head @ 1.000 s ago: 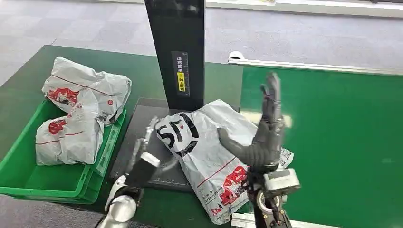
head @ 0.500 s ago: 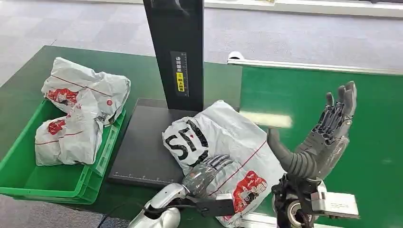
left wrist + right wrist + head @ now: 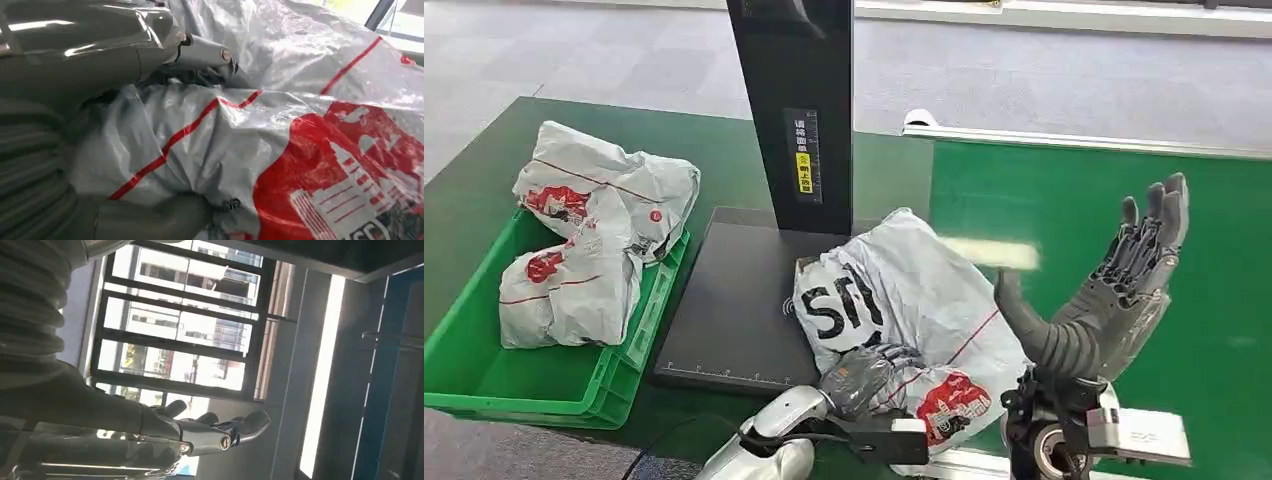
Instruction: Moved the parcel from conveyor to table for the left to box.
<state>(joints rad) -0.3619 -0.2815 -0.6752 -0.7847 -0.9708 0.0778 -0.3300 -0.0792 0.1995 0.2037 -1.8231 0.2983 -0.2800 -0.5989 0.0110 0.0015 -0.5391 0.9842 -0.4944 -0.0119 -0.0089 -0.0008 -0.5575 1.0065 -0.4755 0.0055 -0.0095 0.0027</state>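
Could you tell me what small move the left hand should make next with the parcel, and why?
Probably lift the parcel and carry it left toward the green box. The left hand already grips its bunched near edge, and the right hand is raised clear, open, over the conveyor.

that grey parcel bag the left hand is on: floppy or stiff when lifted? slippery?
Probably floppy: the parcel is a wrinkled plastic bag that bunches under the left hand. Its glossy film suggests it may slip. It likely sags rather than rolls. The right hand is raised clear.
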